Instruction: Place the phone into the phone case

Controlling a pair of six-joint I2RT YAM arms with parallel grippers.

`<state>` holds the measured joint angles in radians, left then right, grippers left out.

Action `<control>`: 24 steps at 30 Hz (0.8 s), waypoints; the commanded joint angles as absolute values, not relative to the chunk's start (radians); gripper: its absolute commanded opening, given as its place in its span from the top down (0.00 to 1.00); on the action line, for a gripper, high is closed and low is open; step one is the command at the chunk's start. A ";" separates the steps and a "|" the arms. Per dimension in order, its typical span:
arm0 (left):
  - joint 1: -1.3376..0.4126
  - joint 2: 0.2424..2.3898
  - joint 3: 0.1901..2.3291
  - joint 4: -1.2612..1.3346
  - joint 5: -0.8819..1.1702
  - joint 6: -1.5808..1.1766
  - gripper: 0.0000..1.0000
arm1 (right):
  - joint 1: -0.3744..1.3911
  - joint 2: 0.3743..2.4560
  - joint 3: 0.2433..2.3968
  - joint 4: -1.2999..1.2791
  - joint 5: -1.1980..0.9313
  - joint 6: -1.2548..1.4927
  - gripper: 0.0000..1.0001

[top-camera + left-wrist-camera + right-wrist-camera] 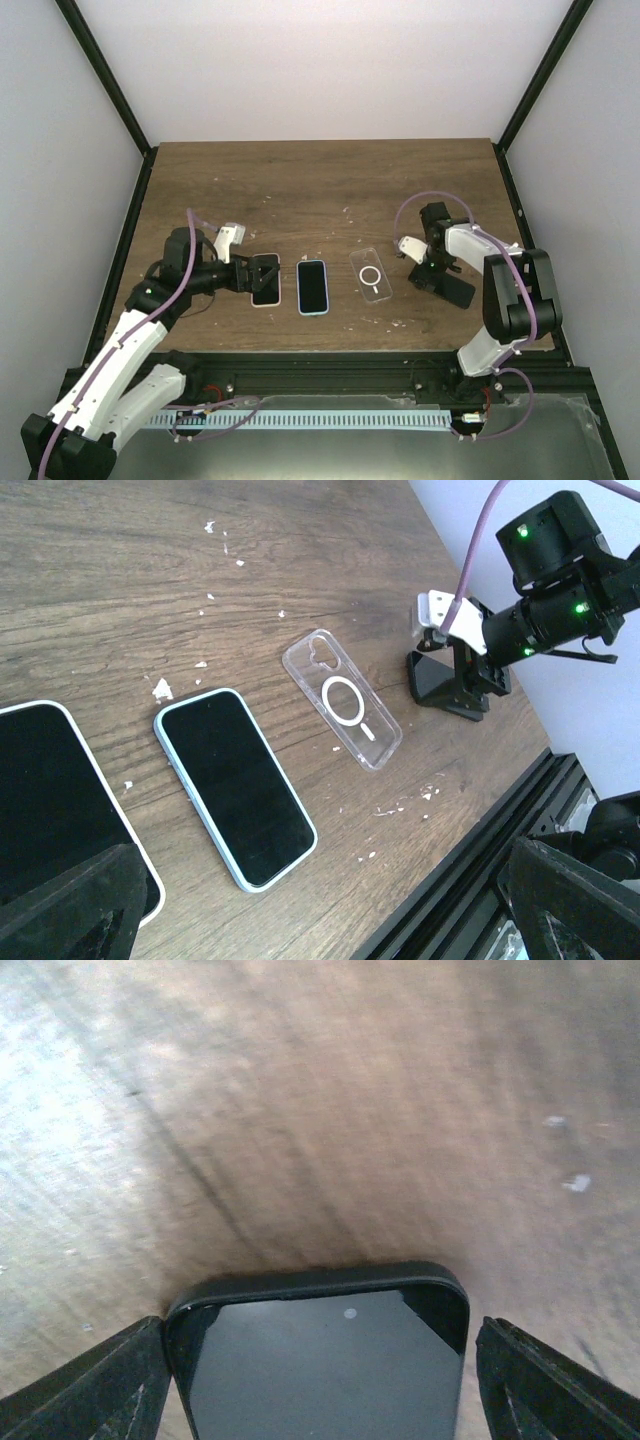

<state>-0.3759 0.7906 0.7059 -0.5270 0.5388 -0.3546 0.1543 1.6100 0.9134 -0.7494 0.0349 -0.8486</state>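
Note:
A clear phone case [371, 275] with a white ring lies flat at the table's middle; it also shows in the left wrist view [342, 697]. A blue-edged phone [313, 287] lies screen up just left of it [235, 785]. A white-edged phone [265, 282] lies further left, under my left gripper [262, 272], which is wide open above it [320, 858]. My right gripper [440, 275] straddles a black phone [320, 1360], its fingers [95, 1385] against the phone's sides. The black phone [440, 680] looks tilted up off the table, right of the case.
White crumbs are scattered on the wooden table [330, 190]. The black rail [330, 365] runs along the near edge. White walls with black posts close off the sides and back.

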 commanded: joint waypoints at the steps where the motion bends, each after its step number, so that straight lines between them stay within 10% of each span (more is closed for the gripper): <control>1: -0.376 0.776 0.717 -0.534 0.530 -0.336 0.00 | 0.103 1.626 0.977 -0.722 0.032 -0.805 0.17; 24: -0.376 0.788 0.723 -0.540 0.538 -0.332 0.00 | 0.026 1.646 0.938 -0.782 0.037 -0.782 0.03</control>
